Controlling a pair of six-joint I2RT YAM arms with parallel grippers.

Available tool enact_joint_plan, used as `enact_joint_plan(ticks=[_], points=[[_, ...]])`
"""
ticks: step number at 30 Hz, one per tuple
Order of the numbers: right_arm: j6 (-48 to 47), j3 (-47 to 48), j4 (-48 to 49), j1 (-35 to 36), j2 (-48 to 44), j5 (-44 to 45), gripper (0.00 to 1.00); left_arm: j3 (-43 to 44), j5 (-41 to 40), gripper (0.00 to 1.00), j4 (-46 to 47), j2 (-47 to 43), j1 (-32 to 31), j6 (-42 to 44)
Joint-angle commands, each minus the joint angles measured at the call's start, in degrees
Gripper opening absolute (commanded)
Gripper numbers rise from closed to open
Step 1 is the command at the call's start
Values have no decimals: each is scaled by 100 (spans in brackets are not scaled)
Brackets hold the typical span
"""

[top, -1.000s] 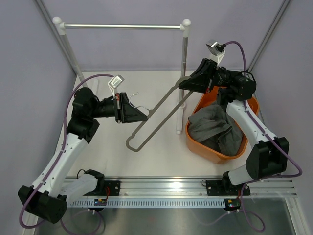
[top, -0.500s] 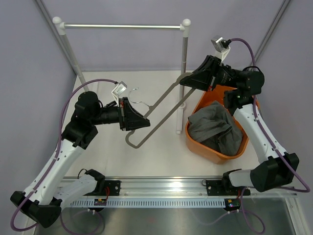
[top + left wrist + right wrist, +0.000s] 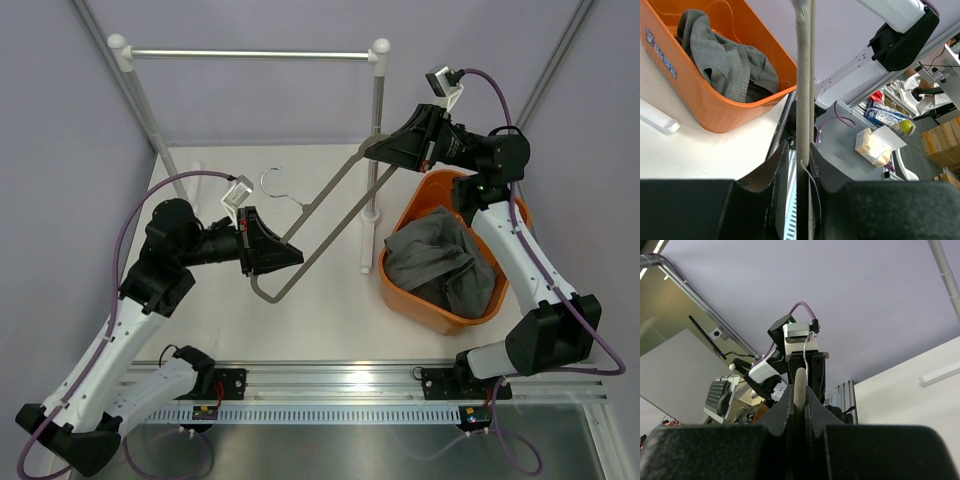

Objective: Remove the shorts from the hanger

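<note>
Hanger (image 3: 804,75) — between left gripper (image 3: 799,150) and right gripper (image 3: 799,387)

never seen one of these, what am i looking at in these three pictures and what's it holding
These are two robot arms bolted at the near edge of a white table. The wide picture looks down from above and behind them. The other two come from small cameras on each wrist, so you see that arm's own fingers up close. The right claw is clamped on one end of a thin grey wire hanger. The hanger's other end runs between the fingers of the left claw; whether it is pinching, I cannot tell. The grey shorts lie in an orange basket, off the hanger. A silver rail stands at the back.
</note>
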Motion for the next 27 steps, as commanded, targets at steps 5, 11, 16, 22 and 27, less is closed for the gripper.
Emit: enact_joint_plan(ticks=[5,11,16,22,27], points=[[-113,449,-152,-209,-125,619,0,-142,213,5,16,-175,-29,143],[-253,466,-275,-218,-134,584,0,-186,318,0,173,-184,-38,29],[-1261,650,-1660,-218,-273,636,27,270,91,0,-62,-157,-29,98],[-4135,1414,-5624,-218,-608,1874,56,1229,-603,0,-1161,132,-12,687],[-5016,1723,-7022,-226,-635,2964,63,1975,-1393,0,-1889,588,-3,942]])
